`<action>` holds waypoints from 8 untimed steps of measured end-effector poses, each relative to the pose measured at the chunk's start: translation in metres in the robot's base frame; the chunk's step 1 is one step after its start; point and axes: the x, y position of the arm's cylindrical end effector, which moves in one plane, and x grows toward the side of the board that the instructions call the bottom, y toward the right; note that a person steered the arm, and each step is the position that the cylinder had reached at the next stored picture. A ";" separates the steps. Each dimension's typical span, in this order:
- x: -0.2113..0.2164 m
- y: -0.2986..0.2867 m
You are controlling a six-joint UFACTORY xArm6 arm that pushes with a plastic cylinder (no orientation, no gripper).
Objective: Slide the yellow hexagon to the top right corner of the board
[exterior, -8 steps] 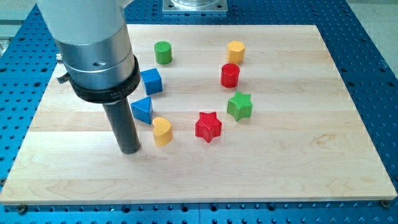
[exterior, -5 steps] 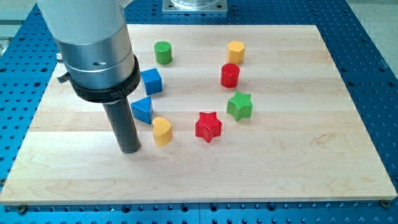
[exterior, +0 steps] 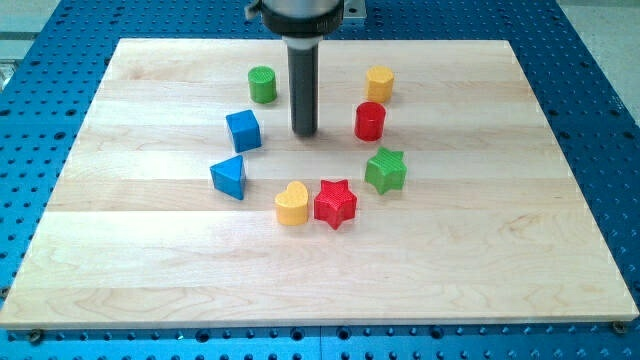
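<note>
The yellow hexagon (exterior: 379, 83) sits on the wooden board (exterior: 480, 230) in its upper middle, just above the red cylinder (exterior: 370, 121). My tip (exterior: 305, 133) rests on the board to the left of the red cylinder and below-left of the yellow hexagon, touching no block. The green cylinder (exterior: 262, 85) lies up and to the left of the tip, the blue cube (exterior: 243, 131) to its left.
A blue triangle (exterior: 229, 177) lies at the centre left. A yellow heart (exterior: 291, 205) touches the red star (exterior: 335, 203) in the middle. A green star (exterior: 385, 170) lies below the red cylinder.
My tip has moved from the lower left up and right to the ring's middle top. The yellow heart has shifted right, against the red star.
</note>
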 end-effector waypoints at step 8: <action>-0.015 0.120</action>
